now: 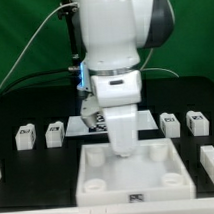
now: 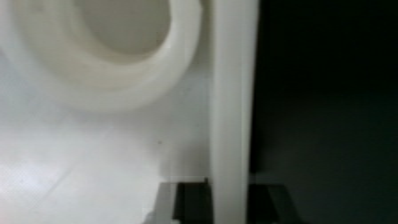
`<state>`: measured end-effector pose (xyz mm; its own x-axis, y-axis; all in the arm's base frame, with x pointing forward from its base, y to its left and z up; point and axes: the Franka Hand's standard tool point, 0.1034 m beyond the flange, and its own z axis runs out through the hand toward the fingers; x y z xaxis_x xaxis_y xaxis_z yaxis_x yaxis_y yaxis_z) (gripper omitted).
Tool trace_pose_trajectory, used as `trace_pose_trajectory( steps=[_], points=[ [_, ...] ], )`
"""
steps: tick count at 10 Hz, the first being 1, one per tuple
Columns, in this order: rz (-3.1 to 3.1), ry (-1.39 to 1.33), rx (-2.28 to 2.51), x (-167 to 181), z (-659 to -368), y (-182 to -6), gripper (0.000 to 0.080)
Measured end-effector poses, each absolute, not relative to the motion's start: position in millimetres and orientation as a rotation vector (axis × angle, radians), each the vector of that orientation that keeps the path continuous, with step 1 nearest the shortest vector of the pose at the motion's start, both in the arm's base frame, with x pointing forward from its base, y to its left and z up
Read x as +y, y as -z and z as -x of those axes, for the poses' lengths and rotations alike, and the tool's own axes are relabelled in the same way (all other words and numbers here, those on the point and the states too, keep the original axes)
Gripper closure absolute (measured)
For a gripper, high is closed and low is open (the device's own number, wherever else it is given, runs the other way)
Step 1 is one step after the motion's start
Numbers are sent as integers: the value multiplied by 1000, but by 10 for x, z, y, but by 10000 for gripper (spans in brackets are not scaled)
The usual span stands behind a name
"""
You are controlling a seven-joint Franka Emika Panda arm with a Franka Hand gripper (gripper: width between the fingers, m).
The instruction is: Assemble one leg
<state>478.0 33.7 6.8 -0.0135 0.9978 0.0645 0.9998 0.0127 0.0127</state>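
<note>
The large white square top (image 1: 98, 185) with round corner sockets lies at the front middle of the black table. My gripper (image 1: 120, 148) reaches down onto its far wall. In the wrist view my gripper (image 2: 230, 203) straddles that upright white wall (image 2: 231, 100), and both dark fingers (image 2: 192, 203) press against it, so it is shut on the top's wall. A round socket (image 2: 107, 40) shows close beside it. Four small white legs with tags stand apart on the table: two on the exterior view's left (image 1: 26, 137) (image 1: 55, 134) and two on its right (image 1: 171, 125) (image 1: 197, 123).
The marker board (image 1: 147, 120) lies behind the top, mostly hidden by my arm. Another white part (image 1: 211, 157) sits at the exterior view's right edge. Cables hang behind the arm.
</note>
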Motion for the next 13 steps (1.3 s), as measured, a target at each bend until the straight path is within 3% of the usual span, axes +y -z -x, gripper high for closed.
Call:
trace_pose_trajectory(
  steps=[2, 7, 8, 10, 11, 12, 13],
  points=[
    [2199, 115, -2184, 537, -4903, -65, 744],
    [2196, 122, -2175, 607, -4905, -62, 744],
    [2197, 122, -2174, 604, -4904, -61, 649],
    [2198, 121, -2173, 600, -4904, -60, 376],
    [2198, 121, -2173, 598, -4904, -59, 376],
    [2198, 121, -2173, 597, -4904, -59, 213],
    [2199, 121, -2172, 595, -4904, -59, 169]
  ],
)
